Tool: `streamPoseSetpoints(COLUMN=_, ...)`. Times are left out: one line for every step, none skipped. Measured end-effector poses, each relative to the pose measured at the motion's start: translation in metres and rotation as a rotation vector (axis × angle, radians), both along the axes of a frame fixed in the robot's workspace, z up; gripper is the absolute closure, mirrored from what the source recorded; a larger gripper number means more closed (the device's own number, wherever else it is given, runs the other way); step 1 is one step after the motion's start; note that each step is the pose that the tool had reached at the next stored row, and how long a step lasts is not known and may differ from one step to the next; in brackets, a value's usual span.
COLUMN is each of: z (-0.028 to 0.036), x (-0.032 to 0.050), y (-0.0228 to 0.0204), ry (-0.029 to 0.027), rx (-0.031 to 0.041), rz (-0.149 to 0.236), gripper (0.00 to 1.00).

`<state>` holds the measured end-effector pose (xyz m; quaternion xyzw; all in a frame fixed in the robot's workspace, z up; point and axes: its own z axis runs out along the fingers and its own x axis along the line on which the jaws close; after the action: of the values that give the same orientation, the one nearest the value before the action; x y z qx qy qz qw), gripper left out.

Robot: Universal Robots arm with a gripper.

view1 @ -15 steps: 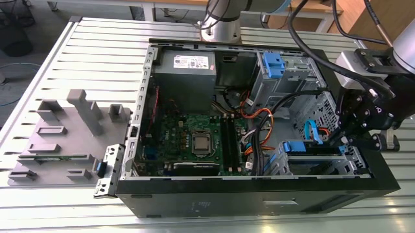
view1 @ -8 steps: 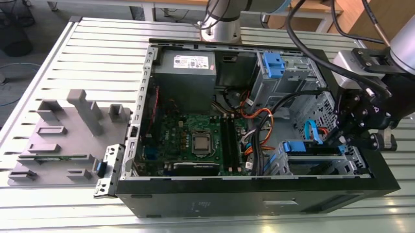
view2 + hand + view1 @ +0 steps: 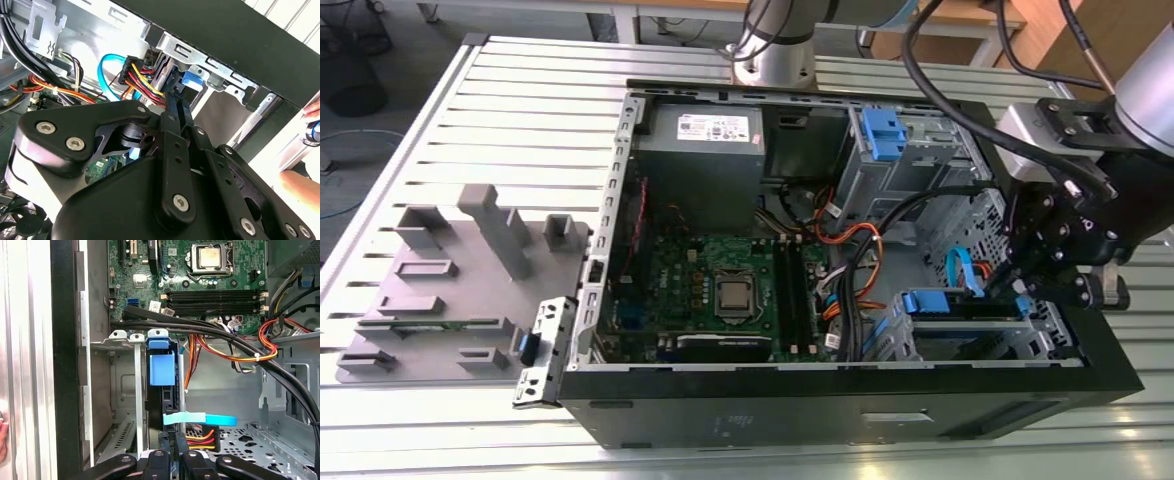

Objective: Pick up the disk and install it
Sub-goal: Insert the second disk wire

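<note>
Gripping disk [image 3: 161, 390] edge-on in bay, pincer [image 3: 172, 439] tips down in the drive cage.

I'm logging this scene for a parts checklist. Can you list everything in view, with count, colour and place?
Computer case: one, black, open, lying on the slatted metal table.
Motherboard: one, green, on the case floor.
Power supply: one, grey with a white sticker, in the far corner of the case.
Disk: one, blue carrier frame showing, sitting edge-up in the drive cage at the case's near corner, exterior view's right.
Blue bracket: one, in the far drive bay.
Fixture block: one, grey, on the table at the exterior view's left.
Cables: several, black, orange, red, yellow, light blue, across the case.
Gripper: one, black, at the disk's end.
</note>
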<state>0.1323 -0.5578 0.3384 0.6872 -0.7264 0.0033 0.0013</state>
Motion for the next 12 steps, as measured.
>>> streamPoseSetpoints(z=-0.0002, x=0.0, y=0.0001, ry=0.0, rx=0.0002, rz=0.0, gripper=0.84)
streamPoseSetpoints(z=-0.0003, x=0.0, y=0.0002, ry=0.0, rx=0.0001, rz=0.0, gripper=0.84)
streamPoseSetpoints(z=-0.0005, x=0.0, y=0.0004, ry=0.0, rx=0.0002, rz=0.0, gripper=0.84)
streamPoseSetpoints(z=-0.0007, x=-0.0001, y=0.0005, ry=0.0, rx=0.0004, rz=0.0, gripper=0.84)
streamPoseSetpoints(z=-0.0009, x=-0.0001, y=0.0007, ry=0.0, rx=0.0006, rz=0.0, gripper=0.84)
streamPoseSetpoints(z=-0.001, x=-0.0001, y=0.0009, ry=0.0, rx=0.0007, rz=0.0, gripper=0.84)
streamPoseSetpoints(z=-0.0011, x=-0.0002, y=0.001, ry=0.0, rx=0.0006, rz=0.0, gripper=0.84)
streamPoseSetpoints(z=-0.0012, x=-0.0002, y=0.001, ry=0.0, rx=0.0007, rz=0.0, gripper=0.84)
streamPoseSetpoints(z=-0.0012, x=-0.0005, y=0.001, ry=0.0, rx=0.0007, rz=0.0, gripper=0.84)
streamPoseSetpoints(z=-0.0013, x=-0.0007, y=0.001, ry=0.0, rx=0.0007, rz=0.0, gripper=0.84)
streamPoseSetpoints(z=-0.0014, x=-0.0008, y=0.0011, ry=0.0001, rx=0.0006, rz=0.0, gripper=0.84)
streamPoseSetpoints(z=-0.0016, x=-0.0008, y=0.0011, ry=0.0, rx=0.0006, rz=0.0, gripper=0.84)
